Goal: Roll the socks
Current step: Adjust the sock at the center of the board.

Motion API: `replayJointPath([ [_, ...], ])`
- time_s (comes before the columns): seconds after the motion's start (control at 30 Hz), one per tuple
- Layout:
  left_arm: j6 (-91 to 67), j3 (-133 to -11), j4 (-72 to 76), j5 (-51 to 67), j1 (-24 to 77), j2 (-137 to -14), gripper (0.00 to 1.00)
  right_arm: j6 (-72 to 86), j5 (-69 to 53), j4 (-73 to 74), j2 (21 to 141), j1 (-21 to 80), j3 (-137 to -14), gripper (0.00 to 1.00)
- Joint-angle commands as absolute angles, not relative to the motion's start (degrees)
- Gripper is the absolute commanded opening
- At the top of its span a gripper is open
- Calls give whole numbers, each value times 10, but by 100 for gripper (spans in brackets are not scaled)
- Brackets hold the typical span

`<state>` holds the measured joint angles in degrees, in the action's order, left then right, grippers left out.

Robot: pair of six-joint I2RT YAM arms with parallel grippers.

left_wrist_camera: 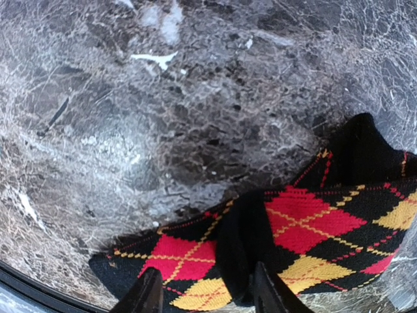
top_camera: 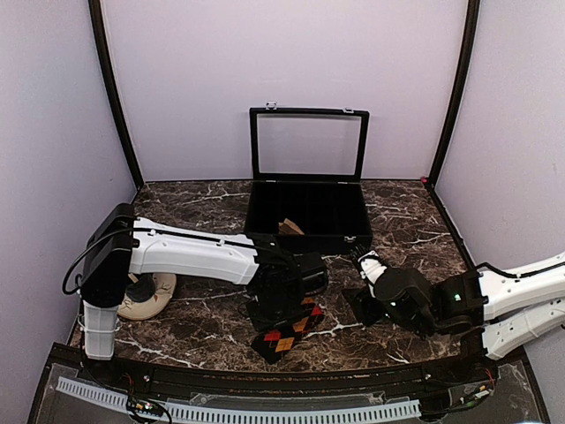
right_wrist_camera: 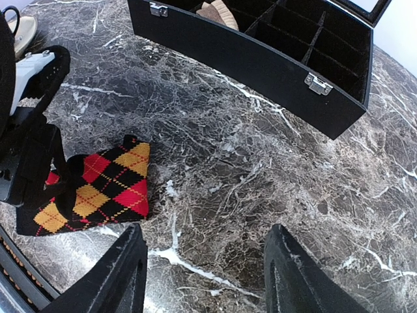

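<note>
The argyle sock (top_camera: 284, 340) lies flat on the marble near the front edge, with red, orange and black diamonds (left_wrist_camera: 306, 222) (right_wrist_camera: 98, 189). A black fold of it stands up in the middle. My left gripper (left_wrist_camera: 207, 293) is down on the sock (top_camera: 278, 322), its jaws apart on either side of that fold; the right finger (left_wrist_camera: 267, 290) touches it and the left one stands off. A tan ribbed sock (top_camera: 290, 227) (right_wrist_camera: 218, 12) sits in a compartment of the black case. My right gripper (right_wrist_camera: 205, 274) hangs open over bare marble, right of the argyle sock (top_camera: 362, 287).
The black compartment case (top_camera: 309, 240) stands open at the back centre with its glass lid upright; its front wall (right_wrist_camera: 260, 65) is beyond my right gripper. A cream-coloured soft item (top_camera: 152, 296) lies by the left arm's base. A black rail runs along the table's front edge.
</note>
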<state>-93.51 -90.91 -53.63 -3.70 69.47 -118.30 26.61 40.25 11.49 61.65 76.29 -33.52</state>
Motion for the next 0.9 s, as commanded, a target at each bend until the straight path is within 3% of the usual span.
replayJointPath([
  [0.0,-926,-903,-545,-44,688,-1189,49,260,400,89,621,756,-336,57],
  [0.43,-918,-907,-531,-33,683,-1203,22,244,388,78,623,742,-331,57],
  [0.6,-919,-915,-535,-37,682,-1205,1,238,383,72,624,738,-330,57],
  [0.87,-919,-944,-569,-49,682,-1205,0,224,374,60,628,729,-328,57],
])
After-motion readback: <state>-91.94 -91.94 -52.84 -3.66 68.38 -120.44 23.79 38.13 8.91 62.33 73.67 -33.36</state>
